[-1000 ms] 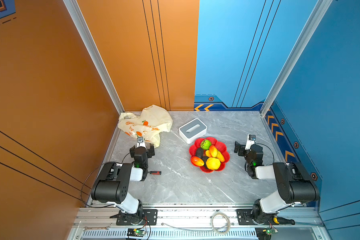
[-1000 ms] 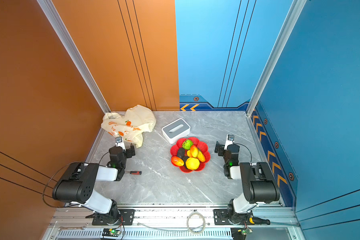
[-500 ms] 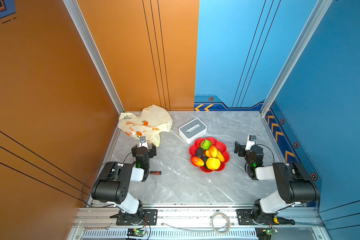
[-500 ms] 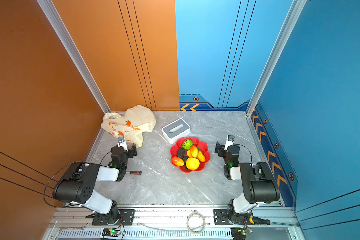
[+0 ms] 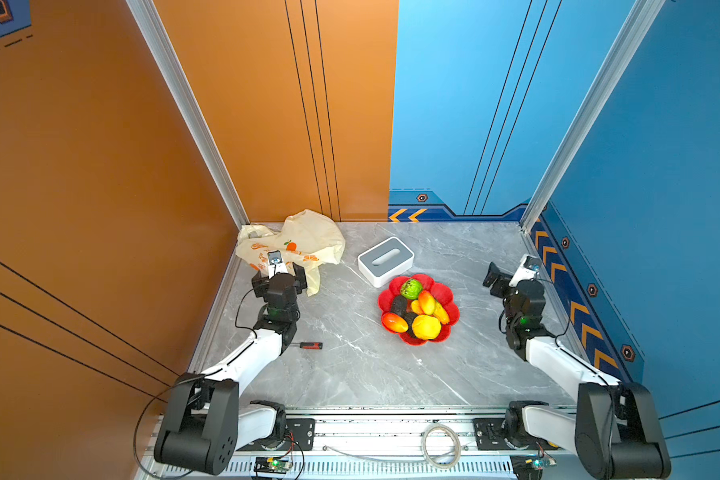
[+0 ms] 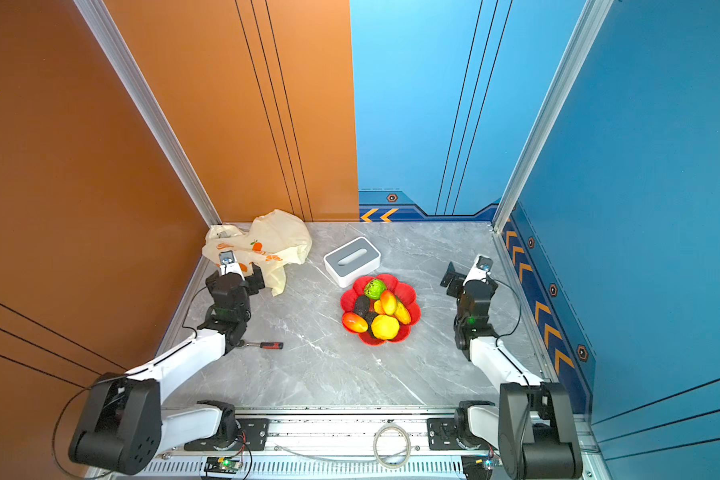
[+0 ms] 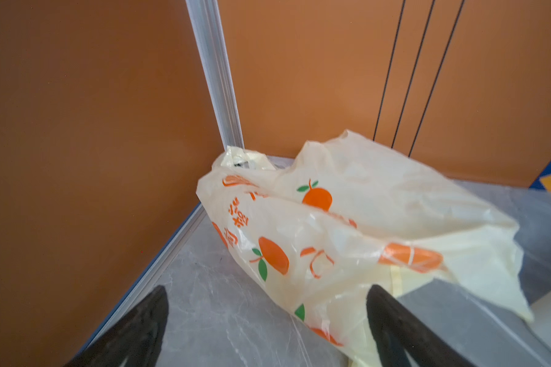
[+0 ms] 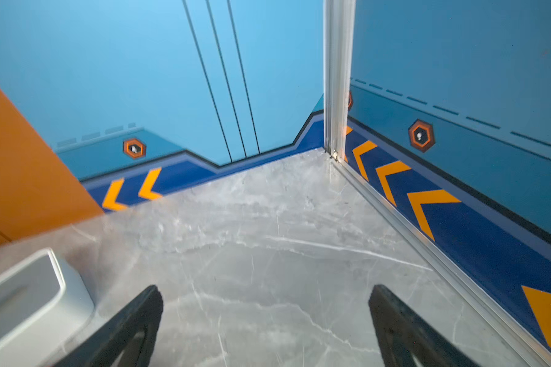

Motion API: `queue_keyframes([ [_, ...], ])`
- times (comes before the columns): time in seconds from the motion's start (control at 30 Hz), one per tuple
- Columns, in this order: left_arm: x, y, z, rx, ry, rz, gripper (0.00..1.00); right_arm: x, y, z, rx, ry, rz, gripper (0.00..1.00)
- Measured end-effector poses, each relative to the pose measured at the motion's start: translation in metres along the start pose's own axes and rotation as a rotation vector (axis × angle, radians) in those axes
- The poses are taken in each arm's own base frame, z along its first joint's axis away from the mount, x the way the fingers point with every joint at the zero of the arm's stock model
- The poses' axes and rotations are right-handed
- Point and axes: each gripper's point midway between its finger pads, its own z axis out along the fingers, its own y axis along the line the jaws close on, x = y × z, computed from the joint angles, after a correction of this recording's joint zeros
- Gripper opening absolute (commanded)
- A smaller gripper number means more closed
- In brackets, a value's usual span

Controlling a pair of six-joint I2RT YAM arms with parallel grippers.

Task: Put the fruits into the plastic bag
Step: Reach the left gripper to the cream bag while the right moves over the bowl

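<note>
The fruits (image 5: 418, 309) (image 6: 379, 311) lie piled in a red flower-shaped dish: one green, some yellow, some red-orange, and dark ones. The plastic bag (image 5: 308, 239) (image 6: 275, 239) (image 7: 363, 222), cream-yellow with orange prints, lies crumpled in the back left corner. My left gripper (image 5: 281, 274) (image 6: 235, 275) (image 7: 267, 289) is open in the air in front of the bag, with nothing between its fingers. My right gripper (image 5: 510, 272) (image 6: 464, 272) (image 8: 265, 287) is open over bare table to the right of the dish, with nothing between its fingers.
A white-grey box with a slot (image 5: 385, 261) (image 6: 352, 261) (image 8: 23, 295) stands just behind the red dish (image 5: 450, 296) (image 6: 410, 296). A red-handled ratchet wrench lies by the left arm. Orange walls close the left and back left, blue walls the back right and right.
My left gripper has risen nearly straight up in front of the bag. My right gripper has shifted toward the right wall and slightly back. Both have stayed open.
</note>
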Motion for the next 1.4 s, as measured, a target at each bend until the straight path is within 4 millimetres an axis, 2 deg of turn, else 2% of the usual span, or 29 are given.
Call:
queue_keyframes([
  [0.1, -0.021, 0.009, -0.011, -0.013, 0.022, -0.067, 0.98, -0.032, 0.002, 0.004, -0.013, 0.024, 0.121, 1.0],
  [0.2, -0.031, 0.019, -0.018, -0.004, 0.081, -0.131, 0.98, -0.039, 0.017, 0.003, -0.077, 0.111, 0.192, 1.0],
  [0.33, -0.041, 0.025, -0.021, 0.049, 0.214, -0.235, 0.98, -0.031, 0.057, -0.002, -0.209, 0.308, 0.241, 1.0],
  [0.43, -0.043, 0.003, -0.03, 0.184, 0.314, -0.316, 0.98, -0.018, 0.091, -0.014, -0.293, 0.461, 0.238, 1.0],
  [0.6, -0.013, -0.034, -0.055, 0.373, 0.529, -0.457, 0.98, 0.008, 0.137, -0.047, -0.404, 0.676, 0.2, 1.0],
  [0.77, 0.003, -0.042, -0.064, 0.394, 0.646, -0.599, 0.98, 0.03, 0.165, -0.081, -0.479, 0.801, 0.155, 1.0],
  [0.87, 0.013, -0.036, -0.053, 0.356, 0.699, -0.743, 0.98, 0.041, 0.179, -0.096, -0.514, 0.843, 0.123, 1.0],
  [0.97, 0.035, -0.033, -0.035, 0.295, 0.771, -0.881, 0.98, 0.048, 0.189, -0.107, -0.543, 0.871, 0.099, 1.0],
  [1.07, 0.058, -0.035, -0.014, 0.229, 0.838, -0.991, 0.98, 0.053, 0.195, -0.112, -0.558, 0.884, 0.086, 1.0],
  [1.23, 0.084, -0.045, 0.018, 0.168, 0.893, -1.114, 0.98, 0.055, 0.196, -0.114, -0.556, 0.889, 0.076, 1.0],
  [1.33, 0.092, -0.05, 0.037, 0.145, 0.914, -1.149, 0.98, 0.055, 0.195, -0.112, -0.544, 0.882, 0.073, 1.0],
  [1.4, 0.09, -0.055, 0.049, 0.147, 0.91, -1.169, 0.98, 0.056, 0.194, -0.112, -0.54, 0.882, 0.071, 1.0],
])
